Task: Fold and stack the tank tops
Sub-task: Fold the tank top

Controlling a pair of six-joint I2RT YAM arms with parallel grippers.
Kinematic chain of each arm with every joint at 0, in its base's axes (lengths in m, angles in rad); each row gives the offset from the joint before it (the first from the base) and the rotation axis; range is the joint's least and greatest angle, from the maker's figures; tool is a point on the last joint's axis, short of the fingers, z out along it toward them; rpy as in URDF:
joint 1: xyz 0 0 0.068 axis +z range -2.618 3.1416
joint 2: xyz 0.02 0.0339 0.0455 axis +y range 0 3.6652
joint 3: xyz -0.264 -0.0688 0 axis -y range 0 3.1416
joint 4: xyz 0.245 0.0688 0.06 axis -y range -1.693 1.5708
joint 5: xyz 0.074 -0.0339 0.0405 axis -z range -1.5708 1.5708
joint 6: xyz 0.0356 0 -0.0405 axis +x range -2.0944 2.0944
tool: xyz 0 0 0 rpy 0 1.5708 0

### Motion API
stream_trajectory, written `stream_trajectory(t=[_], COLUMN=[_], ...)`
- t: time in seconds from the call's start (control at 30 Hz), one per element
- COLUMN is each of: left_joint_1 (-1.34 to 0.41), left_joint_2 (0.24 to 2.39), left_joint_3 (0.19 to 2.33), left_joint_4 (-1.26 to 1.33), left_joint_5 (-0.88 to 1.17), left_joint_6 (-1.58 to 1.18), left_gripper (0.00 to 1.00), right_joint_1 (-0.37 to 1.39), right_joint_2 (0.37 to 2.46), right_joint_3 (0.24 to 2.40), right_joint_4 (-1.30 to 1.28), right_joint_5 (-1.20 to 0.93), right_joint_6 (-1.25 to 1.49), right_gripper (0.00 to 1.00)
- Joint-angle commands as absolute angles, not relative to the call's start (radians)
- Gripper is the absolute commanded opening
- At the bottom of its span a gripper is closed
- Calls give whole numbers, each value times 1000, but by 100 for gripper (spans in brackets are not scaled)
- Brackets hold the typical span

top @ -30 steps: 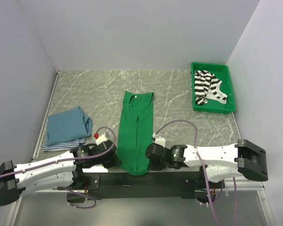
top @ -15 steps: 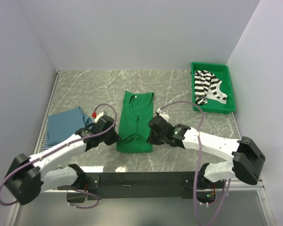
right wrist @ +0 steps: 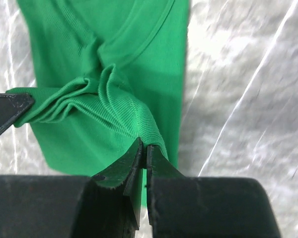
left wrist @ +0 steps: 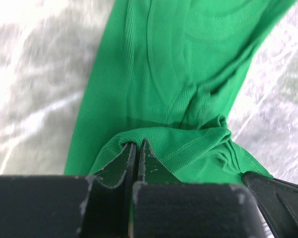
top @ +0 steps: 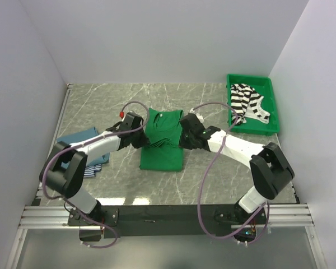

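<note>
Mid-fold: left gripper (left wrist: 136,149) & right gripper (right wrist: 143,148), each pinching the hem of the plain green cloth tank top (top: 162,158), hold it doubled at centre of grey marbled bench (top: 224,175). Next, prob.: lay hem near neckline, let go.

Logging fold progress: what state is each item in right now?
green tank top, half folded, hem end lifted
left gripper, shut on green tank top
right gripper, shut on green tank top
blue tank top, folded, atop blue-white striped top
black-and-white tank top, crumpled in green bin
</note>
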State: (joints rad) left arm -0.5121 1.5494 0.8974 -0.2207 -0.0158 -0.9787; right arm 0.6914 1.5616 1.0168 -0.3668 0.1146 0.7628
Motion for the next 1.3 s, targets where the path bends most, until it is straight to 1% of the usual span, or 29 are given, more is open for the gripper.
stream_trajectory(t=[0.0, 0.07, 0.1, 0.17, 0.2, 0.23, 0.27, 0.3, 0.37, 0.4, 0.47, 0.57, 0.67, 0.7, 0.77, 0.8, 0.87, 0.9, 0.93, 0.97, 1.1, 1.17, 1.27], left_joint_1=[-483, -463, -454, -443, -440, -436, -433, -428, -422, -417, -416, -416, -422, -434, -454, -477, -494, -505, -506, -508, -508, -509, -514], left_joint_2=[1607, 1634, 1641, 1658, 1661, 1660, 1654, 1646, 1614, 1606, 1576, 1519, 1461, 1448, 1416, 1408, 1410, 1416, 1437, 1449, 1509, 1520, 1519], left_joint_3=[962, 965, 966, 974, 974, 974, 968, 959, 945, 945, 942, 922, 879, 865, 824, 813, 792, 787, 788, 793, 819, 812, 767], left_joint_4=[-158, -127, -120, -110, -106, -106, -101, -91, -81, -83, -92, -112, -133, -132, -123, -117, -92, -80, -65, -61, -69, -60, -26], left_joint_5=[29, 43, 52, 58, 64, 61, 58, 57, 43, 43, 34, 3, 3, 3, 3, 6, 15, 29, 35, 37, 5, 3, 3], left_joint_6=[-928, -930, -924, -920, -914, -914, -913, -914, -920, -917, -913, -933, -960, -968, -991, -997, -1018, -1023, -1031, -1034, -1057, -1077, -1114], left_gripper=[1, 1, 3, 6, 14, 20, 22, 28, 43, 70, 67, 69, 65, 59, 51, 42, 33, 26, 23, 18, 11, 8, 7], right_joint_1=[655, 635, 627, 612, 609, 607, 604, 603, 600, 600, 597, 597, 600, 607, 618, 632, 663, 669, 675, 676, 678, 677, 681], right_joint_2=[1601, 1623, 1629, 1654, 1666, 1681, 1686, 1684, 1674, 1672, 1667, 1649, 1614, 1608, 1605, 1609, 1640, 1670, 1687, 1707, 1839, 1891, 1986], right_joint_3=[1074, 1074, 1072, 1086, 1107, 1117, 1121, 1121, 1127, 1138, 1153, 1170, 1160, 1155, 1157, 1163, 1181, 1189, 1210, 1219, 1291, 1348, 1387], right_joint_4=[-299, -273, -241, -226, -224, -224, -206, -192, -170, -173, -187, -210, -224, -224, -230, -239, -252, -253, -255, -253, -244, -256, -255], right_joint_5=[94, 81, 68, 55, 55, 57, 54, 52, 58, 64, 81, 126, 158, 155, 149, 155, 172, 176, 175, 167, 138, 117, 89], right_joint_6=[703, 690, 687, 667, 660, 651, 637, 631, 617, 615, 603, 595, 592, 588, 586, 586, 587, 589, 592, 591, 578, 574, 572], right_gripper=[1, 4, 7, 11, 20, 25, 29, 37, 42, 47, 48, 50, 51, 51, 50, 50, 49, 47, 45, 42, 34, 33, 31])
